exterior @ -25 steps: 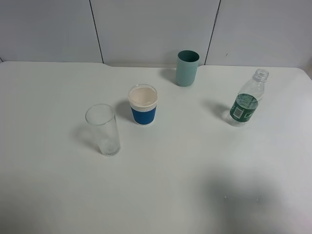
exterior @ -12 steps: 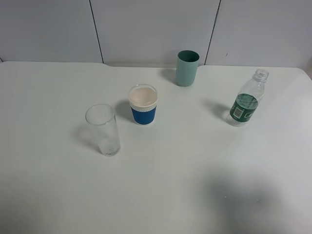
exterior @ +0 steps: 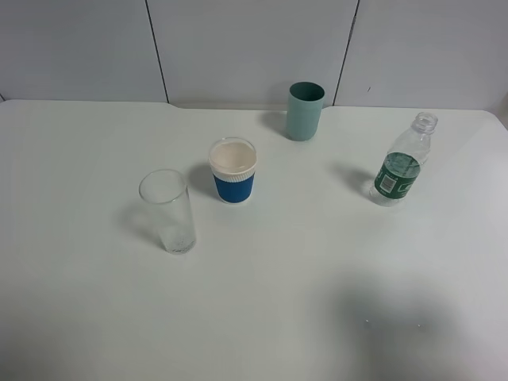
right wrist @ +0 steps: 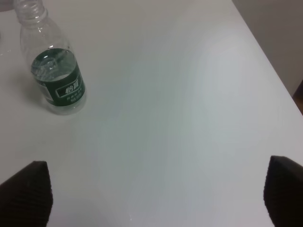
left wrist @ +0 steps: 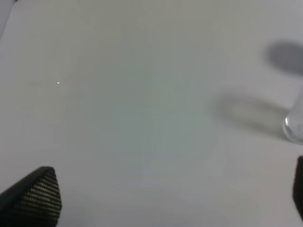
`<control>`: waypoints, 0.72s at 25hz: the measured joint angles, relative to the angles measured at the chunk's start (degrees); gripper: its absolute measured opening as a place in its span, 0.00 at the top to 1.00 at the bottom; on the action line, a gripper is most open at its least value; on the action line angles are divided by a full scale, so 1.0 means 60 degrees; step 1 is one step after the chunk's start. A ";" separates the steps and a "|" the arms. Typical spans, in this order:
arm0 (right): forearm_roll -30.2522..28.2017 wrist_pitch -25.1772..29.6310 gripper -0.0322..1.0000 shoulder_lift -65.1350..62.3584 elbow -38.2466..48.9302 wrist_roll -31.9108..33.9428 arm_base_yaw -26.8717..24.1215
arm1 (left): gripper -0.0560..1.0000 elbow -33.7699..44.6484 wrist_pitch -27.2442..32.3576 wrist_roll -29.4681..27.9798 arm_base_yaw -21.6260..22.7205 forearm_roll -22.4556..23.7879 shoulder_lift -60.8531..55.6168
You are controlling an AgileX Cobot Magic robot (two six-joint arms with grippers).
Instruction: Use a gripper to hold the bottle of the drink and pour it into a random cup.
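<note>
A clear plastic bottle (exterior: 402, 163) with a green label and no cap stands upright at the right of the white table. It also shows in the right wrist view (right wrist: 53, 71), apart from my open, empty right gripper (right wrist: 156, 194). Three cups stand to its left: a teal cup (exterior: 305, 111) at the back, a blue-sleeved paper cup (exterior: 233, 171) in the middle, and a clear glass (exterior: 168, 210) nearer the front. My left gripper (left wrist: 165, 198) is open and empty over bare table, with the glass's edge (left wrist: 294, 126) at the side of its view. Neither gripper shows in the exterior view.
The white table (exterior: 262, 317) ends in a grey panelled wall (exterior: 246, 48) behind the cups. The table's side edge (right wrist: 265, 52) runs beyond the bottle in the right wrist view. A soft shadow (exterior: 397, 325) lies on the front right.
</note>
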 joint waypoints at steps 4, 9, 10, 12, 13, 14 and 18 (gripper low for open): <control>0.0000 0.0000 0.12 0.0000 0.0000 0.0000 0.0000 | 0.01 0.0000 0.0000 0.0000 0.0000 0.0000 0.0000; 0.0000 0.0000 0.12 0.0000 0.0000 0.0000 0.0000 | 0.01 0.0000 0.0000 0.0000 0.0000 0.0000 0.0000; 0.0000 0.0000 0.12 0.0000 0.0000 0.0000 0.0000 | 0.01 0.0000 0.0000 0.0000 0.0000 0.0000 0.0000; 0.0000 0.0000 0.12 0.0000 0.0000 0.0000 0.0000 | 0.01 0.0000 0.0000 0.0000 0.0000 0.0000 0.0000; 0.0000 0.0000 0.12 0.0000 0.0000 0.0000 0.0000 | 0.01 0.0000 0.0000 0.0000 0.0000 0.0000 0.0000; 0.0000 0.0000 0.12 0.0000 0.0000 0.0000 0.0000 | 0.01 0.0000 0.0000 0.0000 0.0000 0.0000 0.0000; 0.0000 0.0000 0.12 0.0000 0.0000 0.0000 0.0000 | 0.01 0.0000 0.0000 0.0000 0.0000 0.0000 0.0000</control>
